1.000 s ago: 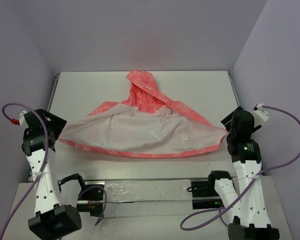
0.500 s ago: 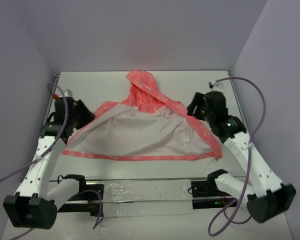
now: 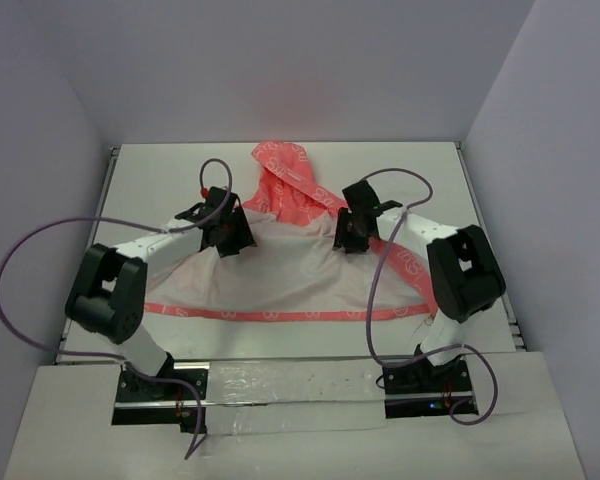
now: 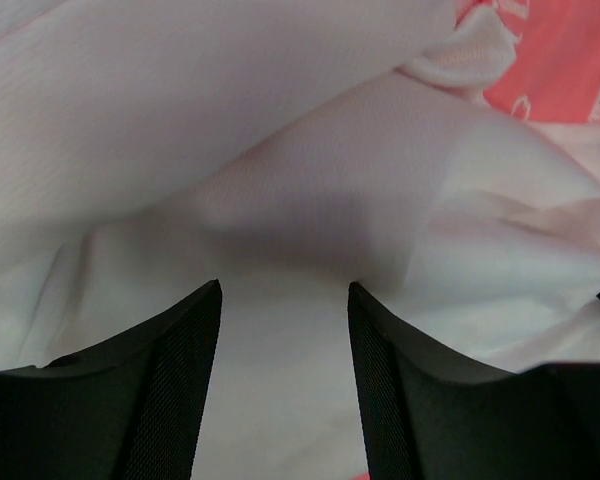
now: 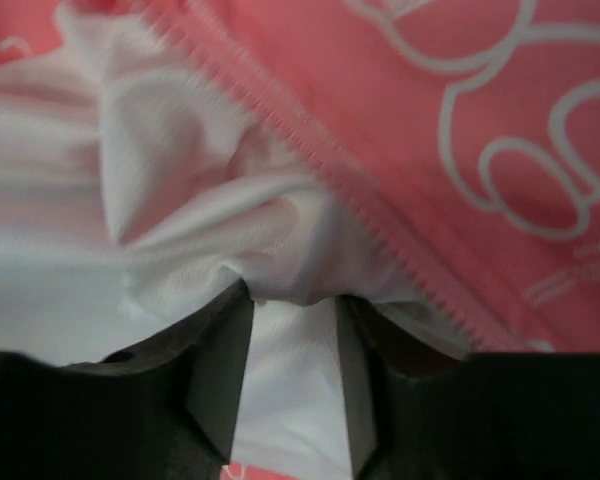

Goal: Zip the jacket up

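The coral-pink jacket (image 3: 290, 275) lies opened out on the table, pale lining up, hood (image 3: 283, 165) toward the back, pink hem along the front. My left gripper (image 3: 230, 240) sits on the lining at the left of the collar. In the left wrist view it (image 4: 285, 288) is open, with flat white lining between the fingers. My right gripper (image 3: 351, 238) sits at the right of the collar. In the right wrist view it (image 5: 293, 292) is open a little, with bunched lining at its tips beside the pink zip edge (image 5: 380, 215).
The white table (image 3: 160, 170) ends at purple walls behind and on both sides. Purple cables loop from both arms over the table's left side and the jacket's right side. A shiny strip and the arm bases run along the near edge.
Both arms have swung in from the jacket's outer side edges to the collar area. The jacket is less widely spread than before, and its hem lies straighter.
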